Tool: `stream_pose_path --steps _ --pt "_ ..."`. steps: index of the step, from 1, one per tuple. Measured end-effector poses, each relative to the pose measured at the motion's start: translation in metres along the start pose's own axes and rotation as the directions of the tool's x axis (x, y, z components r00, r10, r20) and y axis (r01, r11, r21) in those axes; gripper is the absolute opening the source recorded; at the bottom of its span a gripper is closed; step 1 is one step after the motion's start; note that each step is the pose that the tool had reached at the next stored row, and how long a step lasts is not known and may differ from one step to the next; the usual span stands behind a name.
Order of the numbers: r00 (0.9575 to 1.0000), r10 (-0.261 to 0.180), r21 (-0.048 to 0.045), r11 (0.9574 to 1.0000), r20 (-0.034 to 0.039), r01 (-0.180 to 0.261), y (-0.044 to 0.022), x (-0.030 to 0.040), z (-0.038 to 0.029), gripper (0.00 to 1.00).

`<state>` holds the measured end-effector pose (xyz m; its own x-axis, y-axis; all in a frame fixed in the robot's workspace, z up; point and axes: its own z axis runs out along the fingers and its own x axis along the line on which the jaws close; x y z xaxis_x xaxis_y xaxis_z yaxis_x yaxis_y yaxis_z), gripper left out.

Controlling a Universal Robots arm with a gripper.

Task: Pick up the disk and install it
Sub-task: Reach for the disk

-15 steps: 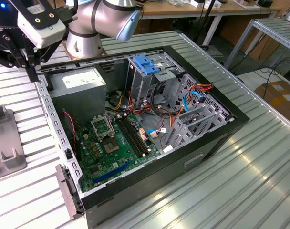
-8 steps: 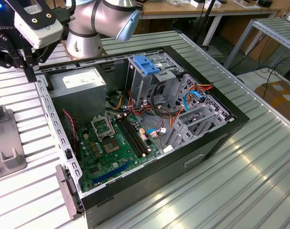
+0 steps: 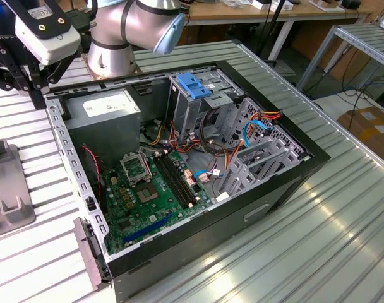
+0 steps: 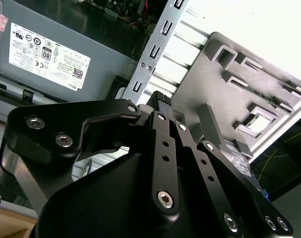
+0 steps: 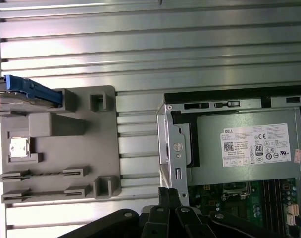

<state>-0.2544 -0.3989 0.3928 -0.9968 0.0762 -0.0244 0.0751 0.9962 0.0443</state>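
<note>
Hanging with its two black fingers pressed together and nothing between them, the black metal gripper [image 5: 168,192] is empty. In both wrist views it is above the silver perforated rim of the open black computer case [image 3: 287,183], at the case's far corner on the exterior view's left. Just beside that rim, inside the case, sits the grey metal power supply box [image 5: 244,148].

Outside the case, on the exterior view's left, a flat grey plastic holder plate [image 5: 106,148] with raised slots and blocks lies on the ribbed aluminium table [image 3: 318,240]. The disk [image 5: 31,90], a slim drive in a bright blue plastic carrier frame, rests at one corner of this plate, against a raised block. It is well apart from the gripper and partly out of view. I judge that the block keeps the disk in a known position, so that the fingers can close on it from above.

Lying on its side with the side panel off, the case gives access from above to the green motherboard [image 3: 148,196] and the silver metal drive cage [image 3: 236,126]. A broader blue plastic bracket [image 3: 195,85] sits on top of the cage at the far side. By my judgement the picking is not yet done.
</note>
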Motion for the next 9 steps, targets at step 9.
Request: stream_pose_path --steps 9 --pt "1.0000 0.000 0.0000 1.0000 0.0000 0.000 -0.0003 0.0042 -0.0001 0.10"
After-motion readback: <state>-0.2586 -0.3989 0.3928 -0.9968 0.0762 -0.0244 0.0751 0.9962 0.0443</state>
